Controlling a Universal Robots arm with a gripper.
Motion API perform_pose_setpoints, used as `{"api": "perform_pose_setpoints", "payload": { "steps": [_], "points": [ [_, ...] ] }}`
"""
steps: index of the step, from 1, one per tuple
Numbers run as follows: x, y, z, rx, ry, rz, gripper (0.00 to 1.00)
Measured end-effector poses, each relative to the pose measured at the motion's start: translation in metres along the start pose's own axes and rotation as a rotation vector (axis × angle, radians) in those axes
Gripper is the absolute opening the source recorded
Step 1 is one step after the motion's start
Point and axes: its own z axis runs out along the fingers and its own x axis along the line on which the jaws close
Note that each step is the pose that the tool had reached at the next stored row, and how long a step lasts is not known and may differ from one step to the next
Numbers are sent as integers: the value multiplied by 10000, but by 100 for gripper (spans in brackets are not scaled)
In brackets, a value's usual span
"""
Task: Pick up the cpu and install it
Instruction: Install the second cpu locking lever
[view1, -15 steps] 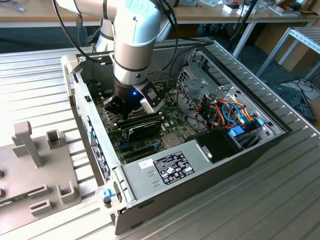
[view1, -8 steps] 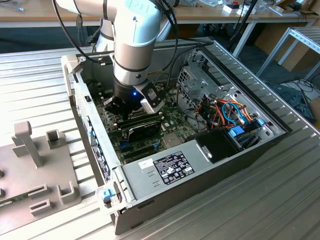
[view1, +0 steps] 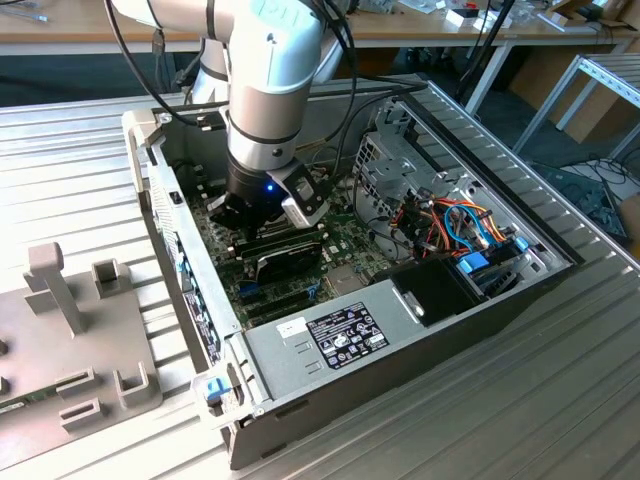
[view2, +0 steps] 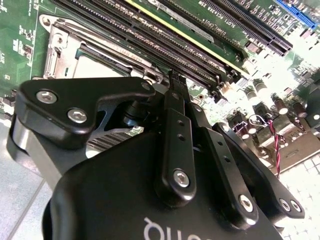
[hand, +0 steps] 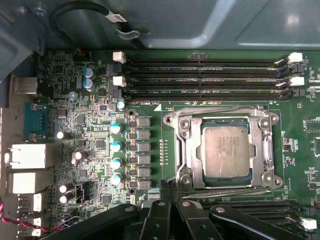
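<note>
Silver-grey cpu (hand: 226, 150) flat in its socket frame (hand: 223, 149), edges square to it

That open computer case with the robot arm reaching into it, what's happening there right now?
A robot arm has its pincer lowered into the open computer case, just above the green motherboard. In the first wrist view the cpu sits inside the metal socket frame, beside the memory slots. The pincer is next to the socket and appears to hold nothing; whether it touches the frame is unclear.
</note>
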Motion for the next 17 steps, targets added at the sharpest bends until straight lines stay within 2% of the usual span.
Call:
{"api": "perform_pose_setpoints", "payload": {
  "steps": [3, 8, 13, 17],
  "points": [
    [-3, 9, -69, -2, 1, 0, 11],
    [-5, 16, -138, -1, 1, 0, 11],
    [-9, 30, -255, -1, 3, 1, 11],
    [-11, 37, -319, 0, 3, 0, 11]
  ]
}}
